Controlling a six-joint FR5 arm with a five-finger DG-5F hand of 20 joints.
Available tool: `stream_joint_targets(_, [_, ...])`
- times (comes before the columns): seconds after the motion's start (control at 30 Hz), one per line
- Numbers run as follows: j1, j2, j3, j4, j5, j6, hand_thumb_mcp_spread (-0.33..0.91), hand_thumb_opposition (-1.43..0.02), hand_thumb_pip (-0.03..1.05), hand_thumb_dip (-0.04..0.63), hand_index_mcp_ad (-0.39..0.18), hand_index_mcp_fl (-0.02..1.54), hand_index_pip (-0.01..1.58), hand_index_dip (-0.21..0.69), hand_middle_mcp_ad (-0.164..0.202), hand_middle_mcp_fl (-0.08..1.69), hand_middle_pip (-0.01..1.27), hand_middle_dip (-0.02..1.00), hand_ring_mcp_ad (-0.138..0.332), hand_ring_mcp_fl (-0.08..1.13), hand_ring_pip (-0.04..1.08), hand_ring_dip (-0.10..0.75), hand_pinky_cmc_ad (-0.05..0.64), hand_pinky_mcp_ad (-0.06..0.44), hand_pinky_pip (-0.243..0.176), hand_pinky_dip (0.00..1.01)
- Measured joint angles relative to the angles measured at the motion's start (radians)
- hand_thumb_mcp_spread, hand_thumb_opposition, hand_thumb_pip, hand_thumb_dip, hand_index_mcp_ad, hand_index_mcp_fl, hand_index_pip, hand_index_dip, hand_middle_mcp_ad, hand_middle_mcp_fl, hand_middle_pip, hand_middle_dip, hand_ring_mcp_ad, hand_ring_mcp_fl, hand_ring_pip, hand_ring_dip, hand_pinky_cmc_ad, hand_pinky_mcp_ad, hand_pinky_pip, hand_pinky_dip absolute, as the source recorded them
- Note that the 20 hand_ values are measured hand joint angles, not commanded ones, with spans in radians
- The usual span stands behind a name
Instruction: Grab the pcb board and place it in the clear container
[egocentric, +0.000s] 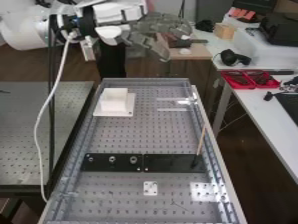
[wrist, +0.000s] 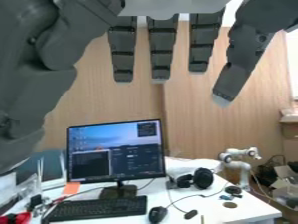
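In the high view the hand (egocentric: 154, 32) is beyond the bench's far end, above it, with its fingers extended and nothing held. In the wrist view, the fingers of the hand (wrist: 161, 50) hang straight and spread. A small white square plate with holes (egocentric: 150, 188) lies on the near part of the bench; I cannot tell if it is the pcb board. Pale see-through shapes (egocentric: 174, 104) at the bench's far right may be the clear container, and a bright patch (egocentric: 204, 192) lies at the near right.
A white block (egocentric: 115, 100) stands on a white plate at the bench's far left. Black plates (egocentric: 113, 162) cross the middle, with a thin stick (egocentric: 201, 139) rising at their right end. Red trays (egocentric: 249, 79) are on the right-hand table. A monitor (wrist: 116, 150) shows in the wrist view.
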Motion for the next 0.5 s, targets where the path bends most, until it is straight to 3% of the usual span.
stream_joint_targets(0.17, [-0.002, -0.009, 0.016, -0.041, 0.002, 0.012, 0.26, -0.73, 0.22, 0.063, -0.093, 0.19, 0.08, 0.258, 0.079, 0.09, 0.14, 0.24, 0.201, 0.05, 0.11, 0.113, 0.555, 0.387, -0.093, 0.65])
stream_joint_targets(0.5, [-0.023, 0.000, 0.036, -0.096, -0.012, 0.022, 0.26, -0.73, 0.21, 0.051, -0.091, 0.13, 0.09, 0.250, 0.084, 0.09, 0.15, 0.17, 0.218, 0.04, 0.12, 0.051, 0.552, 0.387, -0.108, 0.59])
